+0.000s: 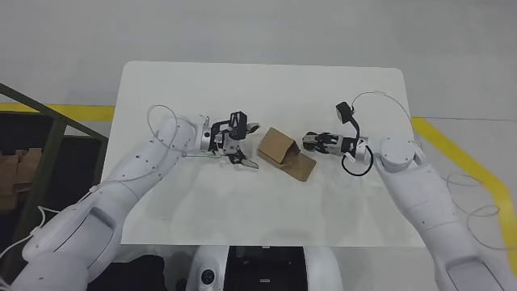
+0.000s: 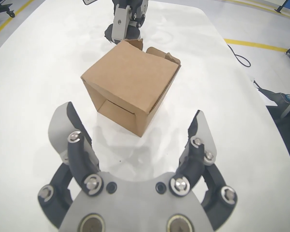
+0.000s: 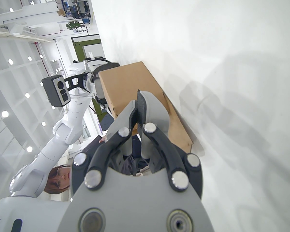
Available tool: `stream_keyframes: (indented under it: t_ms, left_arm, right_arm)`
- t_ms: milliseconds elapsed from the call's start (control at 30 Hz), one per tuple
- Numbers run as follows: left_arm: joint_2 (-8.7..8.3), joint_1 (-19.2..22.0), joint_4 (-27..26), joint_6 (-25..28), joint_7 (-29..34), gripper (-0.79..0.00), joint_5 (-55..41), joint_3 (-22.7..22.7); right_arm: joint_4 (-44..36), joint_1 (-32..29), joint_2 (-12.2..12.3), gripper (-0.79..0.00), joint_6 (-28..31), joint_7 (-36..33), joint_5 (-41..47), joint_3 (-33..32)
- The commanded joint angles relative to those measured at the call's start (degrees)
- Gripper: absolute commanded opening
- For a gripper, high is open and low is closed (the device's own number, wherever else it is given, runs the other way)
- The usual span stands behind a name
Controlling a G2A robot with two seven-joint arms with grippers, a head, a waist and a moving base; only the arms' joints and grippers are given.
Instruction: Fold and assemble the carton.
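Steadying carton, tipped on table: hold right gripper clenched at its flapped end, bring spread-open left gripper, just short of its open end, squarely onto that rim.

The carton is plain brown cardboard, matt and faintly fibrous, with rough, ragged edges on its far flaps. The table is a smooth white top with a low sheen. The left gripper has brushed grey metal finger plates, dull black rubbery pads and shiny steel screws. The right gripper shows the same metal and black. The arm shells are glossy white plastic.
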State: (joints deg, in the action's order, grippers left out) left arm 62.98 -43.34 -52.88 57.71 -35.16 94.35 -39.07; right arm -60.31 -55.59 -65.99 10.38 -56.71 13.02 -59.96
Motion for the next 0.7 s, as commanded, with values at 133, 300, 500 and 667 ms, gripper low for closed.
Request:
stream_keyframes:
  t_ms: [133,300,500,667]
  left_arm:
    - [-0.72,1.34,-0.28,-0.78,-1.22,0.0,2.25,-1.14]
    - [-0.94,1.66,-0.15,-0.68,-1.76,0.0,2.94,-1.32]
    - [-0.98,1.56,0.35,-0.99,-1.98,0.0,2.78,-1.41]
    - [-0.97,1.62,0.04,-1.28,-1.86,0.0,2.65,-1.47]
  right_arm:
    - [-4.25,-3.43,0.92,-0.785,-2.75,-0.51,-0.11,-1.96]
    - [-11.09,-7.48,2.34,-0.785,-5.87,-3.38,-4.16,-3.68]
    - [-15.76,-10.11,2.86,-0.785,-9.15,-4.01,-5.24,-3.79]
    - [-12.94,-8.44,2.15,-0.785,-7.89,-2.75,-3.11,-2.07]
